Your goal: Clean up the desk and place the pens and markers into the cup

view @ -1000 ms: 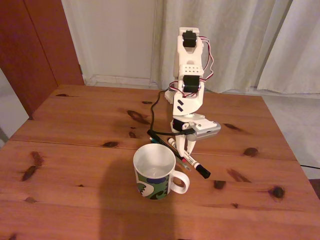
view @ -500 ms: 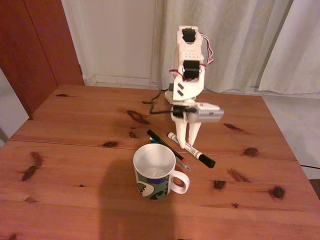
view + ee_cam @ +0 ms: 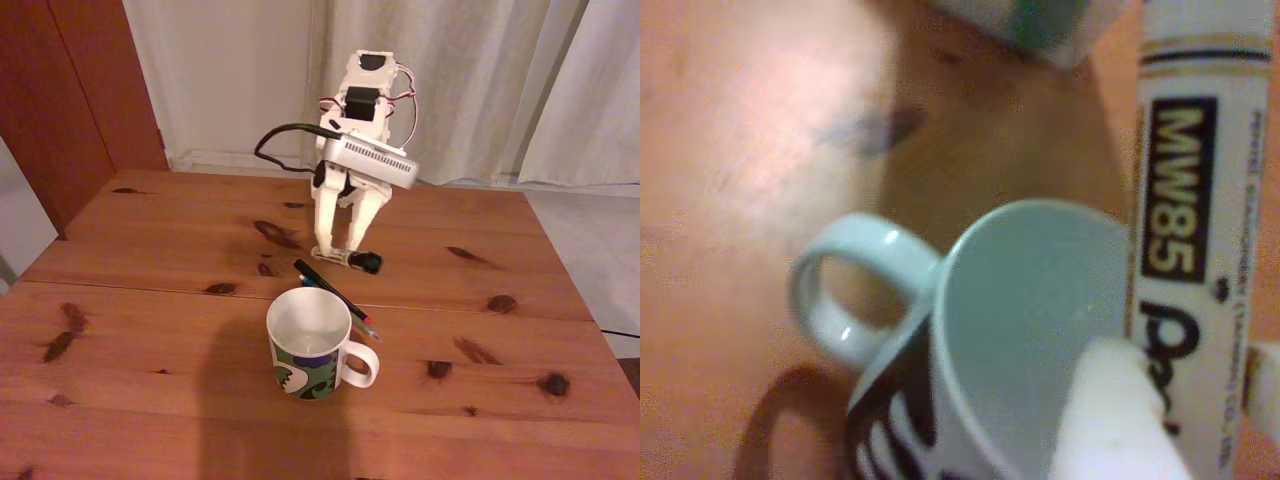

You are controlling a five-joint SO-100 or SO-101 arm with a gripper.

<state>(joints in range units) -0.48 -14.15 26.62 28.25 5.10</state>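
Fixed view is showing the claw hanging above the tabletop, pinching the marker crosswise near the tips of its two white fingers, black cap pointing toward the right edge. Marker and claw are sitting clear of the wood, between the far edge and the mug, which is standing upright toward the near edge, handle to the right. Two other pens — a black pen with a red end and a thin teal pen beside it — are lying on the tabletop just behind the mug's rim.

Wrist view is looking down past the marker into the mug, which looks empty, with a finger blurred in the lower corner.

Judging by this, the carrying step for the first of three is under way. Next, the claw needs bringing over the mug's mouth — and the marker tipping from level toward upright — before spreading, or it may bridge the rim and roll off.
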